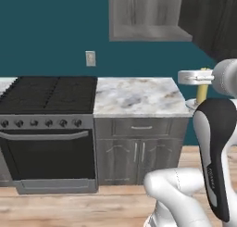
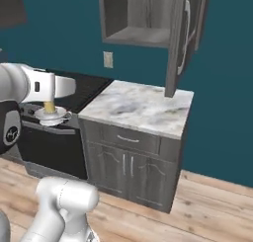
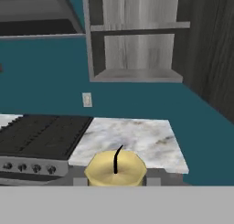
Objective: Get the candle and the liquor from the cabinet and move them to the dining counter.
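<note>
I have the candle (image 3: 116,168) in the gripper (image 2: 49,106): in the hand view its pale-yellow top and black wick sit at the bottom centre, right between the fingers, so the fingers are closed narrow on the stick. In the right base view it hangs at the left edge, upright in its white saucer-shaped holder (image 2: 51,116), in front of the black stove (image 2: 74,95). In the left base view the same candle (image 1: 202,91) shows at the right edge, just off the corner of the small marble worktop (image 1: 136,97).

The cabinet (image 3: 137,35) stands open in the upper middle of the hand view, its door (image 2: 179,43) swung out at the upper right of the right base view. The shelves I can see look bare; I cannot make out the liquor anywhere, and the dining counter is not in these pictures.

My reading is that this is the carry: candle out, not yet delivered. To do it well I would keep the wrist level so the holder stays flat under the stick, since I cannot tell whether the saucer is firmly joined to it. I would hold the arm tucked close while the base drives, swing clear of the open door and the worktop corner, and move slowly enough that the stick does not slip in the pinch.
</note>
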